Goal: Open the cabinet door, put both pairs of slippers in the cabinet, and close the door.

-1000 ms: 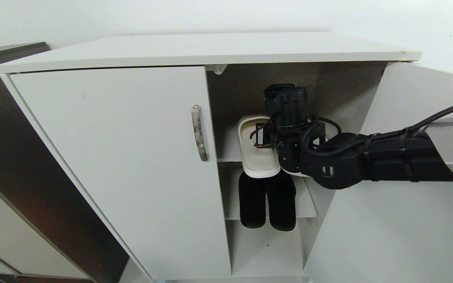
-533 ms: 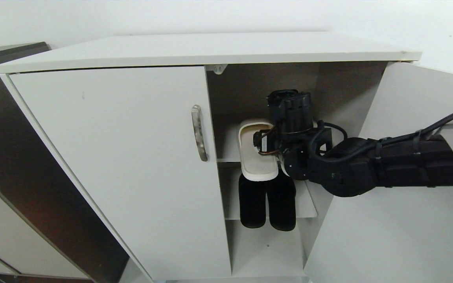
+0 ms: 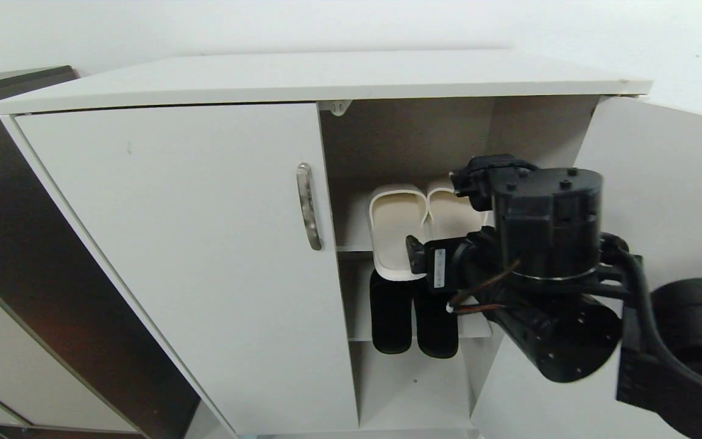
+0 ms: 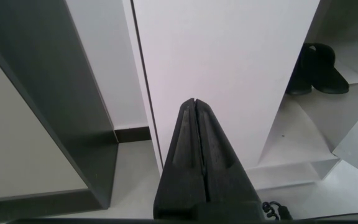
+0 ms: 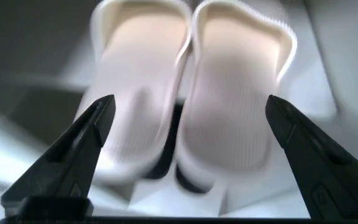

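On upper shelf of white wooden cabinet: pair of cream-white foam slippers, side by side and touching, near ends overhanging the shelf's front edge. On shelf below: pair of black slippers, also side by side, also overhanging. Right-hand white cabinet door swung open; left-hand white door closed, with upright brushed-metal handle at its inner edge.

Right gripper: black fingers spread wide, empty, held in front of the cream-white pair and apart from it, one fingertip to each side. Left gripper: black fingers pressed together, empty, low before the closed door, above pale floor.
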Robot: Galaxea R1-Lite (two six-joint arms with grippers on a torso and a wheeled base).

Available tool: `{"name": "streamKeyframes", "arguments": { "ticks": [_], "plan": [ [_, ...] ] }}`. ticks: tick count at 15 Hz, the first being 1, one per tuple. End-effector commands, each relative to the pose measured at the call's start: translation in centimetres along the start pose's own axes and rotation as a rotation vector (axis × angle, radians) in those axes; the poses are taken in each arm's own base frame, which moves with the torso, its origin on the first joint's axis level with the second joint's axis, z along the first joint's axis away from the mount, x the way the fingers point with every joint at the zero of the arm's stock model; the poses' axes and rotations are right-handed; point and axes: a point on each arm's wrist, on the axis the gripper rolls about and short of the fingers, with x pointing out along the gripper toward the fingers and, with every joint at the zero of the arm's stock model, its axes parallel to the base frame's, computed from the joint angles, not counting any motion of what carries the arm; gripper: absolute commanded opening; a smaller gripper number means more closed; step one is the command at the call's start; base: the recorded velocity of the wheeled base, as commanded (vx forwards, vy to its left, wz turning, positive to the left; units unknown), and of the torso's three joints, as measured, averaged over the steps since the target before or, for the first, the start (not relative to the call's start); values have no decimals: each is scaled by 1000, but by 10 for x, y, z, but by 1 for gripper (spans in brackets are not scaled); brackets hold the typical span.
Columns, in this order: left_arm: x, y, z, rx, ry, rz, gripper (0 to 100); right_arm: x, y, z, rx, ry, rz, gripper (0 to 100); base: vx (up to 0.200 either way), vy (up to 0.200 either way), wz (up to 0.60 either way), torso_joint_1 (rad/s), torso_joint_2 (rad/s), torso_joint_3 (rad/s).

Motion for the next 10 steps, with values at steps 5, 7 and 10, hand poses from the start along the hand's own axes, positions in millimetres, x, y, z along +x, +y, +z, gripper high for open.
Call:
{"name": "streamKeyframes", "arguments": {
  "ticks": [5, 7, 10],
  "plan": [
    [0, 0, 0, -2, 1, 2, 0, -26, -10, -8, -3, 8, 46, 0, 0, 0, 0, 0, 0, 0],
    [0, 0, 0, -14, -2, 4, 0, -19, -5, -18, -16, 22, 42, 0, 0, 0, 0, 0, 0, 0],
    [0, 0, 0, -11, 1, 2, 0, -15, -1, -23, -13, 16, 38, 0, 0, 0, 0, 0, 0, 0]
  ]
}}
